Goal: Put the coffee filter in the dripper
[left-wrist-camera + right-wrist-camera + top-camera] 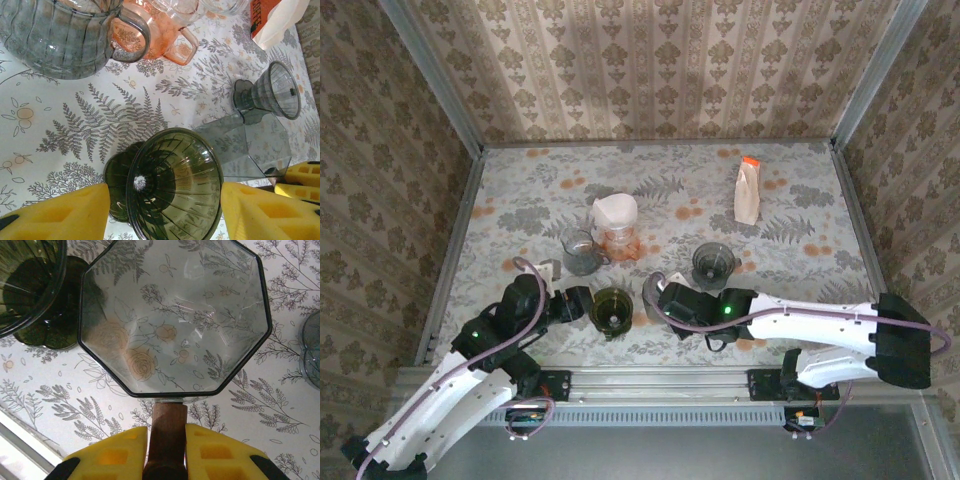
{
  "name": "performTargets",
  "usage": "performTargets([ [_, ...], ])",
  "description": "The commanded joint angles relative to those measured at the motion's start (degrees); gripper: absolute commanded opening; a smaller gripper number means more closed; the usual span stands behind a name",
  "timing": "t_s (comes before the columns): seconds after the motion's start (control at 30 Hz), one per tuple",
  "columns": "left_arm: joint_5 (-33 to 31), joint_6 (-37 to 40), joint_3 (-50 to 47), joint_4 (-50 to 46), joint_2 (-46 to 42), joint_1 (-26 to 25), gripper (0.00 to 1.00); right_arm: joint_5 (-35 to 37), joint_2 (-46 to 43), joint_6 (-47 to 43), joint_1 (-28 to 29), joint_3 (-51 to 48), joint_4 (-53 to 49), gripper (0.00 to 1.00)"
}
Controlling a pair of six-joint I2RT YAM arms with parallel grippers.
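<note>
The left gripper (165, 192) hovers part open by the green dripper (172, 185); just right of it the right gripper (167, 440) grips the wooden handle (166, 422) of an octagonal glass cup (175, 315). The coffee filter (615, 211), in an orange jug (619, 243) beyond the green dripper, looks light, limp and crushable, so pinch its upper edge. The carton (748, 190), far right of the green dripper, bears dark lettering.

The octagonal glass (250, 145) crowds the green dripper's (175, 185) right side.
</note>
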Motion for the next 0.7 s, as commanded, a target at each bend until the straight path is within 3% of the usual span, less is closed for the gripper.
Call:
performTargets([
  [0.0,-0.97,-0.7,1.16,-1.44,-0.41,-0.24,0.62,2.62,1.17,0.26,0.25,-0.02,1.66,0.22],
  [0.23,-1.07,-0.7,1.35,-2.29,-0.75,-0.23,0.62,2.54,2.74,1.16,0.23,0.23,1.94,0.35],
  [0.5,-1.03,-0.76,1.42,-2.56,-0.95,-0.2,0.62,4.01,0.37,1.42,0.28,1.6,-0.34,0.61],
  [0.67,-2.03,-0.46,2.6,-3.5,-1.41,-0.21,0.63,4.35,-2.62,1.65,1.49,4.76,-5.71,0.67],
])
